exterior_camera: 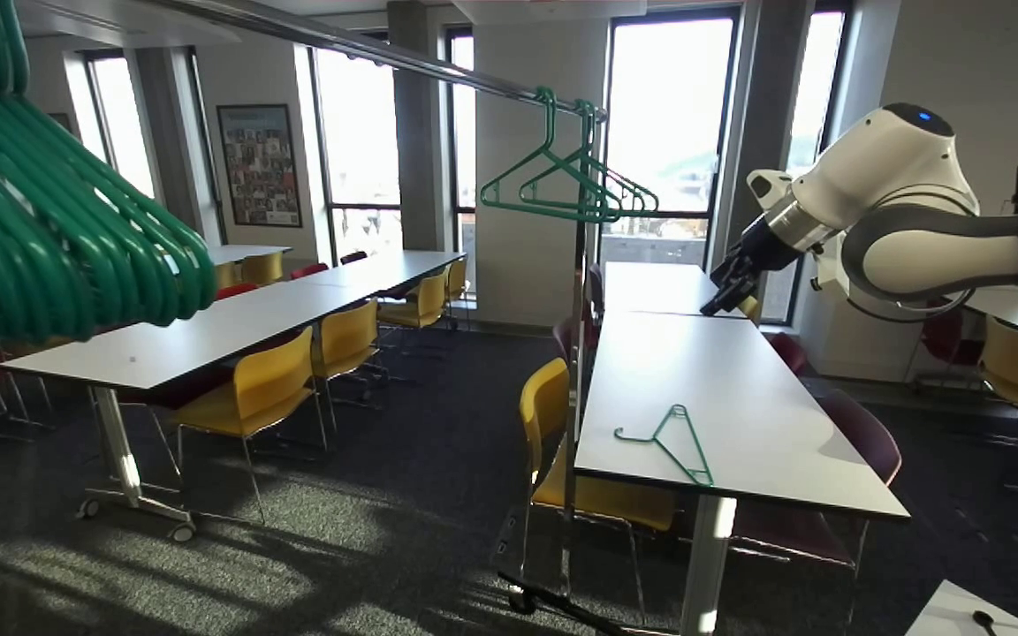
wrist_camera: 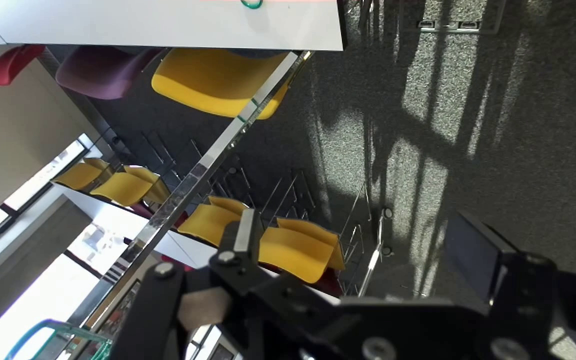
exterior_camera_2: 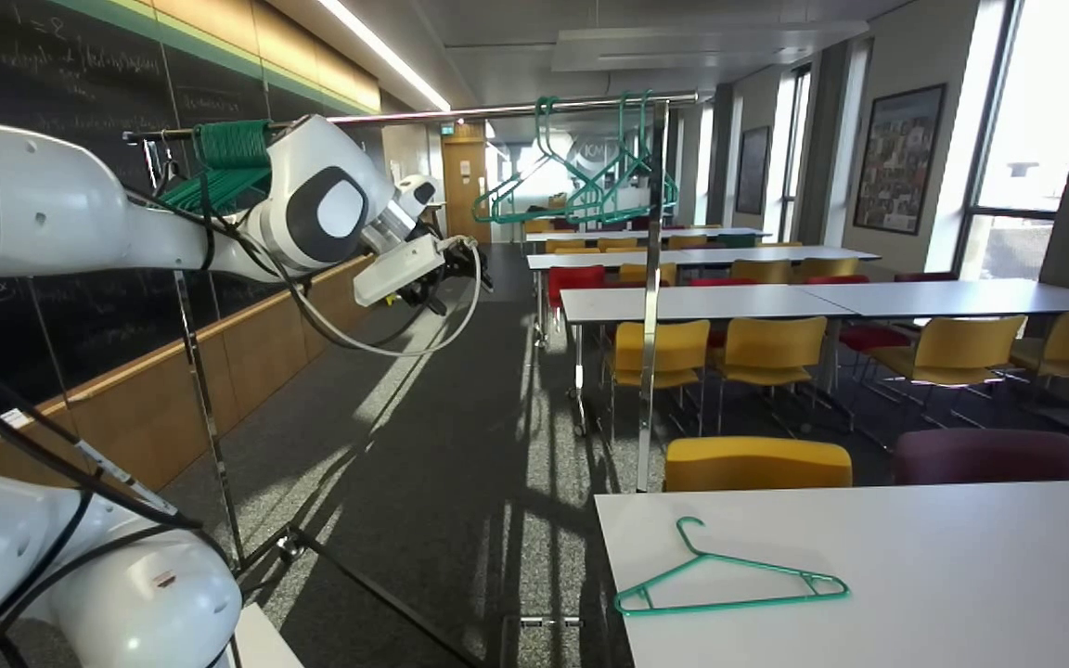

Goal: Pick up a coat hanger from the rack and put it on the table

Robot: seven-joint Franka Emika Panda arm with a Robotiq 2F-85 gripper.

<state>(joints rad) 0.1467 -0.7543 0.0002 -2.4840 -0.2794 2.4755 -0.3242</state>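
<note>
Coat hanger (exterior_camera_2: pixel 734 607) on the table (exterior_camera: pixel 677 362), gripper (wrist_camera: pixel 355 232) wide and unloaded

Gripper state: fingers (wrist_camera: pixel 470 255) parted wide, nothing between them.

Location: the coat hanger lies flat on the tabletop, below the gripper and well apart from it. The wrist view catches only a green curve of it at the upper edge, too little to say which part. The long axis, along the bottom bar, runs with the table's length; the hook points to the long side where a yellow chair (exterior_camera: pixel 546 402) stands.

Controlling relation: because the coat hanger lies clear of the fingers, the pick from the rack is judged still to come. The coming move should be approach of the single arm (exterior_camera_2: pixel 330 209) to the hangers on the rack, to grip one.

Caution: the rack (exterior_camera_2: pixel 651 306) and its hanging hangers (exterior_camera: pixel 553 212) reach higher than the gripper; a sideways swing at rail height could snag a hook. In the wrist view the upright (wrist_camera: pixel 212 161) runs diagonally past one finger; the gap in depth cannot be told.

Materials:
- Coat hanger: slim, smooth, green, apparently moulded plastic; triangular frame, curved hook.
- Table: smooth white top with a sheen, dark edge.
- Rack: bright metal.
- Carpet (wrist_camera: pixel 533 165) below the gripper: speckled grey, streaked with sunlight.
</note>
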